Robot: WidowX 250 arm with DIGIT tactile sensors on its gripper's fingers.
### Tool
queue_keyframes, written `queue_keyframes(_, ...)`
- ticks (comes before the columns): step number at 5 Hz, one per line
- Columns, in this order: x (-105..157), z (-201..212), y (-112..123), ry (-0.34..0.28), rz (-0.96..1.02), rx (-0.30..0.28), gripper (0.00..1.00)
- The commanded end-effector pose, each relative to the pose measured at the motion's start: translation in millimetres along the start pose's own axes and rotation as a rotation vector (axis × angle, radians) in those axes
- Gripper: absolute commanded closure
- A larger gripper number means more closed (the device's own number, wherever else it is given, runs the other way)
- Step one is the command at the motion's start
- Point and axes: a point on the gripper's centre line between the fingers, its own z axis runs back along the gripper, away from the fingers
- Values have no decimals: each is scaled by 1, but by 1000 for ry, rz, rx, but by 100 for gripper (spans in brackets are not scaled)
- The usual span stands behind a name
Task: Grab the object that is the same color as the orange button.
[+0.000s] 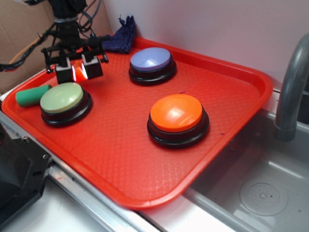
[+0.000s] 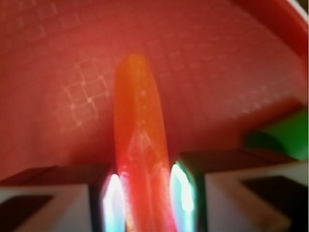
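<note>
gripper [image 1: 78,72]: clenched on orange piece [image 2: 140,145], upper left of frame
orange button [image 1: 176,113]: centre of red tray [image 1: 231,72]

Glossy orange object [image 2: 141,145] pinched betw. claw [image 2: 143,200] pads.

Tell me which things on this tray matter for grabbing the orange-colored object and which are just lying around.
Part of the job:
- small orange piece, between the gripper fingers
- orange button, the color reference

Just lying about:
- pale green button
- lavender button
- green cylinder
- dark blue cloth
- red tray
- faucet
</note>
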Motion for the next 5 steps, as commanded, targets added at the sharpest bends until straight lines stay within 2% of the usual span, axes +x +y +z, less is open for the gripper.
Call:
queue_keyframes(1, -26, 104, -9, -213, -433, -91, 100)
queue_keyframes(2, -55, 126, -27, -258, -680, -127, 100)
queue_keyframes(3, -82, 137, -33, -285, -851, -155, 100)
queue_keyframes(4, -88, 137, -32, -254, -882, -153, 100)
queue_keyframes(5, -82, 132, -33, -182, -876, -134, 100)
